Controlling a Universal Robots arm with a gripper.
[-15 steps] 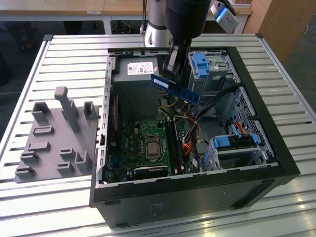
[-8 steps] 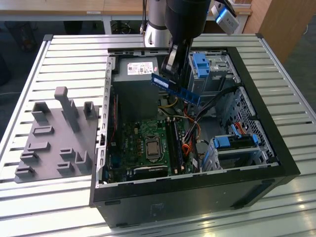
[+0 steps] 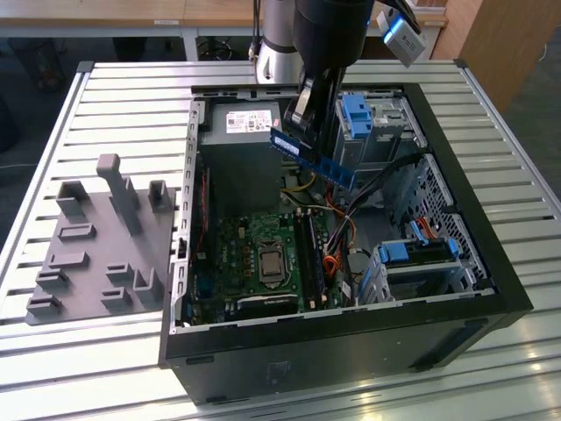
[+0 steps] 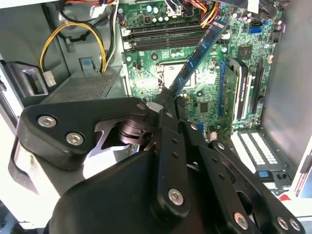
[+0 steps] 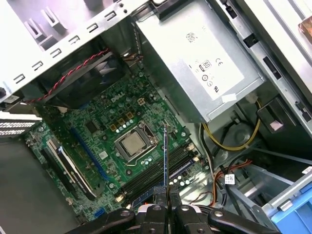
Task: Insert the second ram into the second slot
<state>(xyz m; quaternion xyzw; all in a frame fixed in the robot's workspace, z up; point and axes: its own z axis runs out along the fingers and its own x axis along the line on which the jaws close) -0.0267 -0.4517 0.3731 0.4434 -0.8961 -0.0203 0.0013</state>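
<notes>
**A:** Entry one, the end effector [image 3: 296, 132]. Condition?

**B:** Pressed together, pinching the second ram [image 3: 314, 160] near the middle of its length. It holds nothing else.

**A:** Entry two, the second ram. Location?

**B:** It is in the air inside the open computer case [image 3: 333, 351], which stands on the table [image 3: 131, 88]. It hangs well above the CPU socket [image 3: 270, 260]. By my reckoning it sits toward the power supply [image 3: 241, 123] side of that socket. It touches only the end effector.

**A:** Long axis?

**B:** Tilted. In the exterior view it slopes down from the free left end toward the exterior view's right. In the second wrist view the second ram [image 4: 197, 56] reaches out from the end effector [image 4: 168, 100] slantwise toward the memory slots [image 4: 163, 36]. Those slots lie just beside the CPU socket [image 4: 170, 73]. In the first wrist view the second ram [image 5: 165, 156] shows edge-on as a thin line. It rises from the end effector [image 5: 166, 195] and crosses the memory slots [image 5: 161, 170] at an angle, ending close beside the CPU socket [image 5: 132, 144].

**A:** Bearing on the task?

**B:** My judgement only. The slots lie below the end effector, on the exterior view's right of the CPU socket. The stick's length is not parallel with them, and it is not yet seated. I cannot tell which slot counts as the second.
</notes>
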